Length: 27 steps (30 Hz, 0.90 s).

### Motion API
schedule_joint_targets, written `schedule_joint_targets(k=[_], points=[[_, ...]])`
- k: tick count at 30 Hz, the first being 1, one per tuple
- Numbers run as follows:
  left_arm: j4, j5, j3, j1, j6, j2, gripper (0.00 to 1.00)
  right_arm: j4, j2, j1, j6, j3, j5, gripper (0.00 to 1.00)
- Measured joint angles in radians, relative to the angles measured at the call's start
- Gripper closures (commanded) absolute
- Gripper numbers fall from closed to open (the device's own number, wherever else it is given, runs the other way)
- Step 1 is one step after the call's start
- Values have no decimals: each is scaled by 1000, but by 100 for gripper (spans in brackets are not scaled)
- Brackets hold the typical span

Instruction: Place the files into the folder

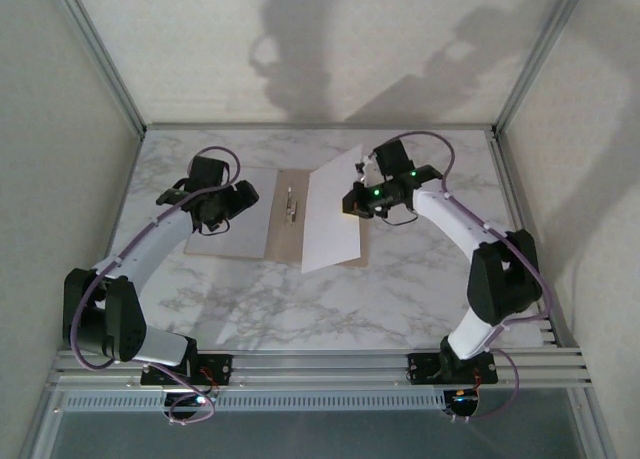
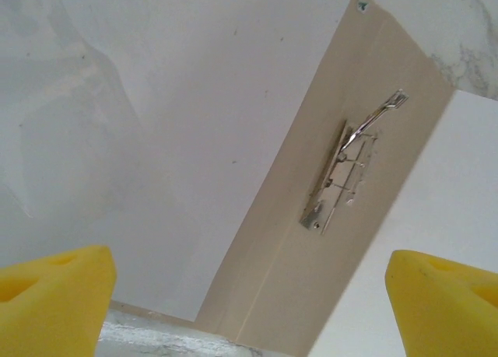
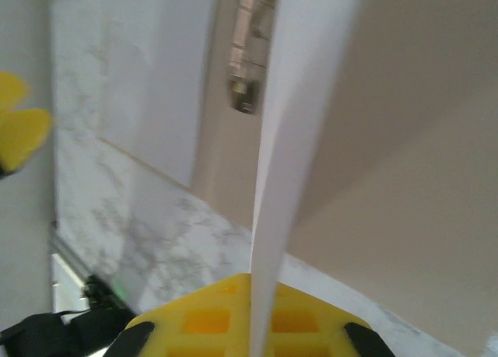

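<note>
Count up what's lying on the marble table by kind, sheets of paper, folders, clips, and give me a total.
White paper sheets: 2 (one flat on the left, one lifted on the right)
Tan folder: 1
Metal clip: 1
Total: 4

Spine strip of the folder (image 1: 285, 234) is open from above, and the metal clip (image 1: 291, 205) stands there with its lever raised. To its right a tilted sheet (image 1: 332, 217), pinched at its edge by the right gripper (image 3: 250, 306), walls off that half. The left gripper (image 2: 249, 287), jaws wide, hangs over the left half. The near table (image 1: 330, 309) gives open passage between the arms.
</note>
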Motion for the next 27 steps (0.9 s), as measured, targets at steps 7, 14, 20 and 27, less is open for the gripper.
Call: schedule_joint_targets(k=[7,14,20,27], points=[[0,0,-3,0,0,0,10,5,117,0,-3,-29,88,100],[0,0,-3,0,0,-5,10,-8,134,-6,-1,-18,130,100],[0,0,-8,0,0,-5,11,-9,134,-9,10,-14,126,100],[0,0,-9,0,-1,-5,11,-14,113,-8,5,20,106,100]])
